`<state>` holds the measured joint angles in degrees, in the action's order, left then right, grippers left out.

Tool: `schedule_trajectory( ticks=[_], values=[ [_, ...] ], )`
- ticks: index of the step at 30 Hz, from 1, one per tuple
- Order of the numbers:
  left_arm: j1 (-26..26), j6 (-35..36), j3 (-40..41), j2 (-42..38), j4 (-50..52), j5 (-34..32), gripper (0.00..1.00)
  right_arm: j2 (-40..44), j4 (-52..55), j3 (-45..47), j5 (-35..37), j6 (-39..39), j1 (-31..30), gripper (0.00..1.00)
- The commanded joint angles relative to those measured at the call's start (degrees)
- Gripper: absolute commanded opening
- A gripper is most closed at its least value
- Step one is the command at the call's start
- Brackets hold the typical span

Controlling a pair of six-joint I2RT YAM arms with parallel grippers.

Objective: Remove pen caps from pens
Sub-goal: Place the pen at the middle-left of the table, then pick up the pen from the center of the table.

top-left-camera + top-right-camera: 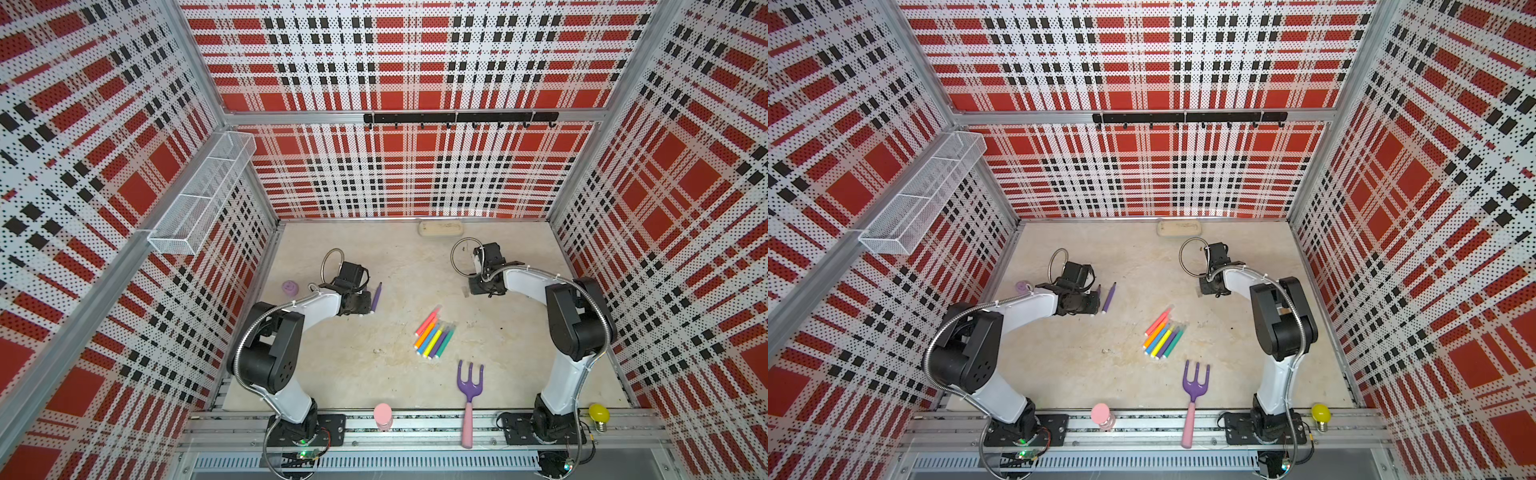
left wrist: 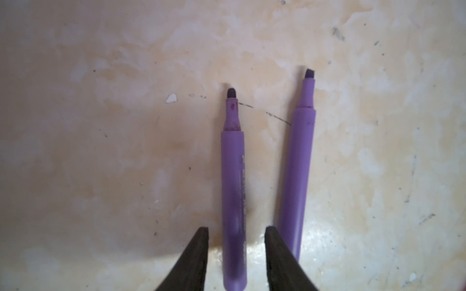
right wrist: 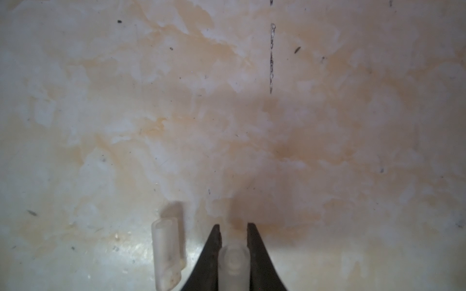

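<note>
the left gripper [image 2: 236, 228], jaws apart, straddles a bare-tipped purple pen [image 2: 233, 176] lying flat on the table [image 1: 365, 374]. the pen's length runs straight out from the jaws, and a second purple pen [image 2: 297, 163] lies just beside it. the right gripper [image 3: 233, 224] is clamped on a clear cap [image 3: 233, 264], with another cap [image 3: 167, 252] lying alongside. six capped pens [image 1: 434, 334] sit bunched mid-table between the arms. they slant with their cap ends seemingly toward the right arm, which looks slightly the nearer.
</note>
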<state>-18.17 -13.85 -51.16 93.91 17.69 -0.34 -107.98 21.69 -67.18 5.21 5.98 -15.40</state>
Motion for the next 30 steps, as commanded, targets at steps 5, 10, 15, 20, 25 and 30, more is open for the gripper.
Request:
schedule_trajectory(
  ticks=[5, 10, 15, 20, 25, 30],
  values=[
    [-4.8, -1.0, -1.6, -8.3, -1.7, -0.5, 0.51, -1.4, 0.2, -0.9, -0.4, -0.7, -0.3, 0.28],
    [-12.9, 1.3, -6.1, -8.2, -0.5, 2.2, 0.51, -1.1, 0.0, -0.6, 0.2, -0.8, -0.7, 0.3],
    [-19.8, 5.4, -9.1, -3.4, 1.2, 5.8, 0.48, 2.3, -0.8, 0.0, -0.6, -0.9, -1.0, 0.33],
    [-25.6, 7.2, -12.1, 3.3, 2.4, 7.7, 0.46, 5.0, 0.3, -0.8, 0.0, -1.2, -2.6, 0.35],
    [-28.8, 7.8, -15.8, 8.7, 6.5, 4.6, 0.46, 7.6, 0.4, 0.0, 1.2, -1.1, -3.3, 0.37],
    [-29.4, 7.5, -16.8, 10.2, 7.1, 3.7, 0.46, 8.7, -0.1, 0.7, 1.2, -1.1, -3.4, 0.37]
  ],
)
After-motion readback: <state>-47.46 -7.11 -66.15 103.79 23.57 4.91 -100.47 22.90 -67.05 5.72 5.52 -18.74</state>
